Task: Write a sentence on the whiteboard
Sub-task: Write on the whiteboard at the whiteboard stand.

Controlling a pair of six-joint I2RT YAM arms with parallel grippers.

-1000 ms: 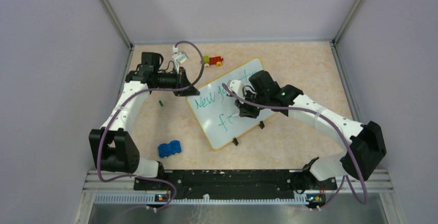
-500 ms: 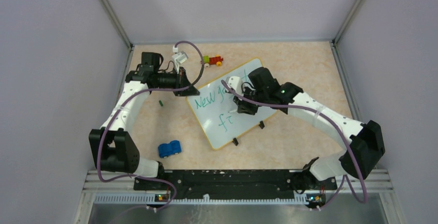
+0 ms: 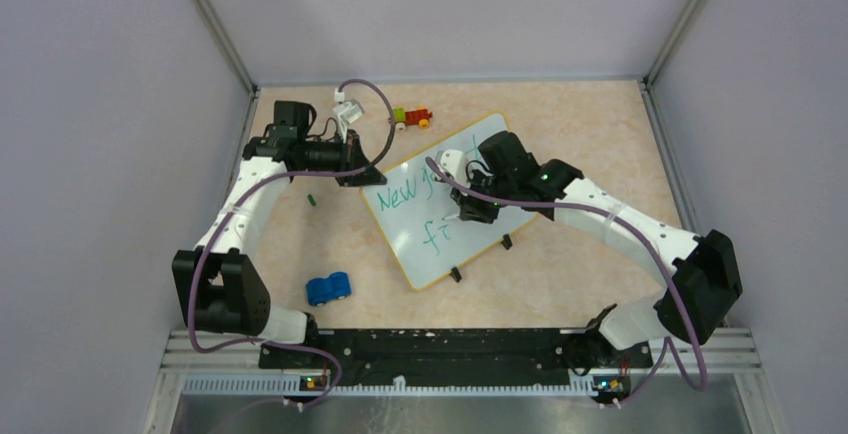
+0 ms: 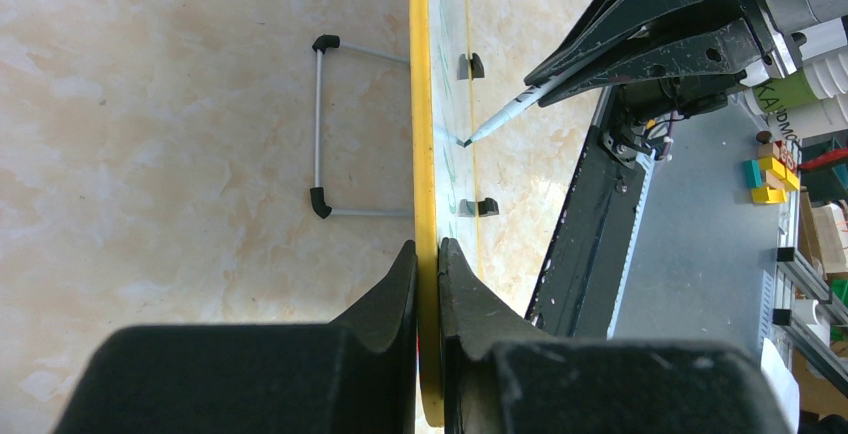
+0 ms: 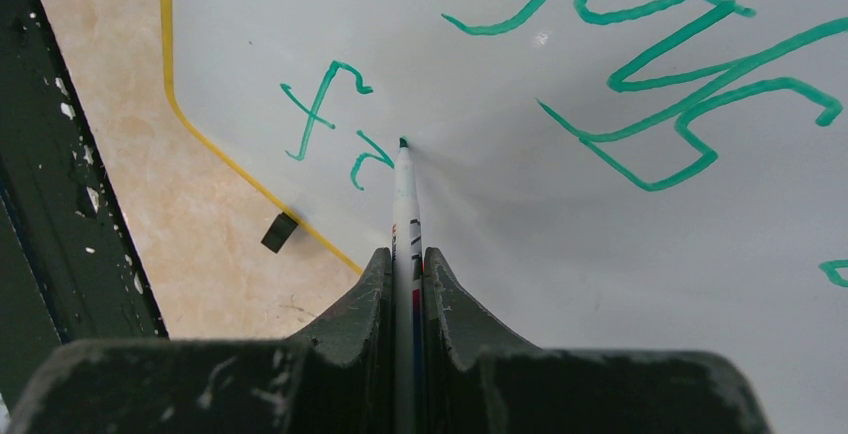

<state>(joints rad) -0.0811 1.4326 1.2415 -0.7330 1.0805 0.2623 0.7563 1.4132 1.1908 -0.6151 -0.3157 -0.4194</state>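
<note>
The whiteboard (image 3: 415, 234) lies tilted on the table, white with a tan-yellow rim and black clips on its near edge. Green writing (image 3: 405, 194) reads "New jo…" on the first line, with "f…" (image 5: 325, 114) begun on the second. My left gripper (image 4: 428, 254) is shut on the board's yellow rim (image 4: 422, 104) at its far-left corner. My right gripper (image 5: 407, 259) is shut on a white marker (image 5: 404, 204); its green tip touches the board just right of the "f…". The marker also shows in the left wrist view (image 4: 500, 119). My right arm hides part of the first line.
A blue toy car (image 3: 328, 287) sits near the left arm's base. A red, yellow and green toy (image 3: 412, 115) lies beyond the board. A small green cap (image 3: 312, 198) lies left of the board. A wire stand (image 4: 330, 129) sticks out behind the board.
My right gripper has moved slightly up and left along the second line, and a stroke has been added after the "f". The left arm has not moved.
</note>
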